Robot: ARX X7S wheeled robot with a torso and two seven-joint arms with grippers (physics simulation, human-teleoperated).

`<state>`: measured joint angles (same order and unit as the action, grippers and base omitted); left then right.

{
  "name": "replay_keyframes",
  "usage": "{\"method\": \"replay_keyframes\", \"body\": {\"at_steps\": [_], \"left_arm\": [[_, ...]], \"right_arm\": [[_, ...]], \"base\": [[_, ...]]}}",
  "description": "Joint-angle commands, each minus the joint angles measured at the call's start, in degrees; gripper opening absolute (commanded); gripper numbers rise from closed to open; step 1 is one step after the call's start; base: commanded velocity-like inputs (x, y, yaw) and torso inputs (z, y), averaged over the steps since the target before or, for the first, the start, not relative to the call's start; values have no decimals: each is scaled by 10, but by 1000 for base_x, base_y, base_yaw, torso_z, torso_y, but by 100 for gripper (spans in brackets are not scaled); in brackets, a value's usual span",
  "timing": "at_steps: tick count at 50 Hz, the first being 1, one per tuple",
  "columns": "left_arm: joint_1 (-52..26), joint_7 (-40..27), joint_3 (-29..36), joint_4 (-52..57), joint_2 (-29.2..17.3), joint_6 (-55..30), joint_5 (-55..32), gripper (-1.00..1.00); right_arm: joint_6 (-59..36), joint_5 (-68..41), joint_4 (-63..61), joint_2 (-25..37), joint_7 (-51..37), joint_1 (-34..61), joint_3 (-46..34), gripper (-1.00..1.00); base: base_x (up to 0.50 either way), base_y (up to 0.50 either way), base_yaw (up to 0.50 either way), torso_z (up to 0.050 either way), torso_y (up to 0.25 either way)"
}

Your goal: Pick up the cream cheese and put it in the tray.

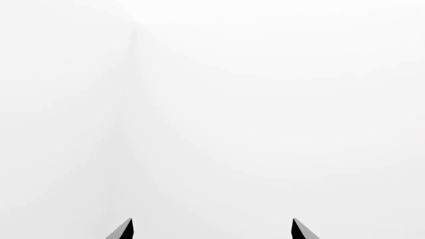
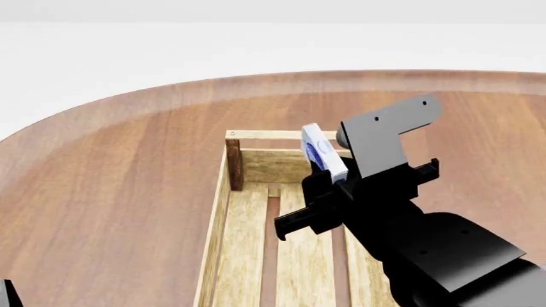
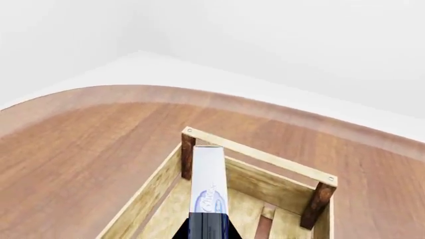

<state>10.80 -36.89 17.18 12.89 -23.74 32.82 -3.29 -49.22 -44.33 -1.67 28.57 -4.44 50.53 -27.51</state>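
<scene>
Your right gripper (image 2: 328, 182) is clamped on the small flat white and light-blue cream cheese box with the dark blue oval logo (image 2: 323, 152), and the box stands out beyond the fingertips, held up in the air rather than resting on anything. What matters for the release is where that box hangs relative to the long crate of pale wooden slats with dark brown corner posts, the tray (image 2: 217, 211). In the head view the box sits over the tray's far end, just short of the top rail and between the two side walls, tilted with its long axis running up and away from the gripper. The right wrist view agrees: the cream cheese (image 3: 208, 184) runs straight out from the gripper toward the tray's (image 3: 265, 158) far rail, its tip near the far left corner post, with the slatted floor showing beneath. I judge the box to be over the tray's inside, so the coming move is downward rather than sideways; lowering it first would keep it from tipping against the far rail or that near post. Your left gripper (image 1: 212, 230) has its two dark fingertips spread apart with nothing between them, looking at plain white, and only a sliver of that arm shows at the head view's lower left, well away from the tray on the round reddish-brown wooden table (image 2: 111, 192).
</scene>
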Motion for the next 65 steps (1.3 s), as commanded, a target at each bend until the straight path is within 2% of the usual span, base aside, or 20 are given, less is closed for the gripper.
{"method": "replay_keyframes", "body": {"at_steps": [1,65], "left_arm": [[0,-5,-1,2,2,-6,8,100],[-2,-12,2,2,-3,1,1,100]], "right_arm": [[3,14,-4,0,4,4,-5,-100],[10,24,7,-7,10,8,-31,-100]], "base": [[0,0,0,0,0],[0,0,0,0,-127]]}}
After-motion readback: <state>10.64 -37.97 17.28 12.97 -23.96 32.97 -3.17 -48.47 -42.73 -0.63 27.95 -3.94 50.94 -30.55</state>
